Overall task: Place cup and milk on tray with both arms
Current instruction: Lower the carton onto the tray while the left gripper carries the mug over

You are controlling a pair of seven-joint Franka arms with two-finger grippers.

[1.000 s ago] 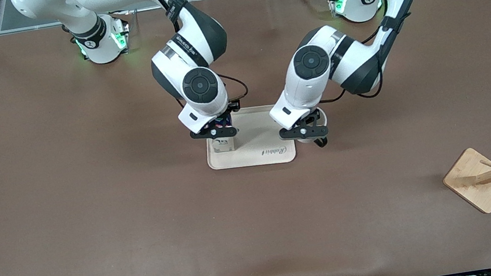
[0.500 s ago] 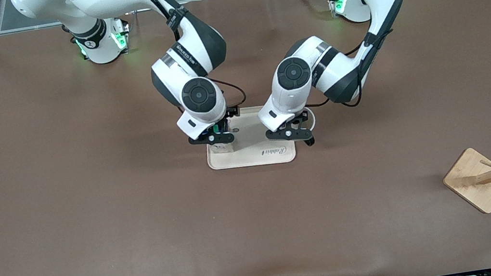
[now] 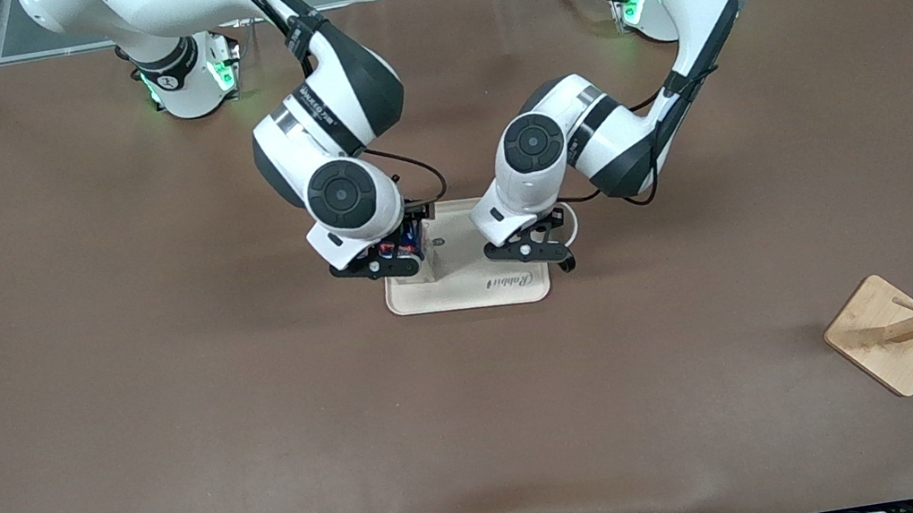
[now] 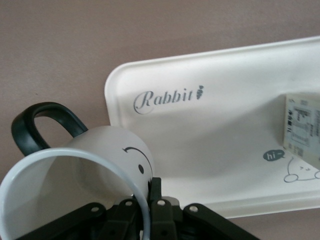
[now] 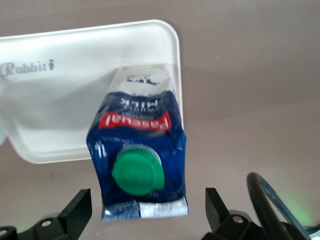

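The cream tray [image 3: 471, 295] lies mid-table, also in the left wrist view [image 4: 225, 115] and the right wrist view [image 5: 55, 110]. The milk [image 3: 408, 247] stands upright on the tray's corner toward the right arm's end. My right gripper [image 3: 379, 268] is open just above it; its fingers flank the carton [image 5: 137, 150] without touching. My left gripper [image 3: 541, 248] is shut on the rim of the cup [image 4: 105, 160], one finger inside and one outside. The cup [image 3: 567, 217] is tilted over the tray's edge toward the left arm's end, with its black handle [image 4: 37, 125] off the tray.
A wooden stand with pegs [image 3: 889, 332] stands upright on its square base near the left arm's end, nearer the front camera. The brown table mat [image 3: 167, 381] spreads around the tray.
My left gripper has carried the cup sideways toward the tray. My right gripper has shifted a little toward the right arm's end, with the milk staying on the tray.
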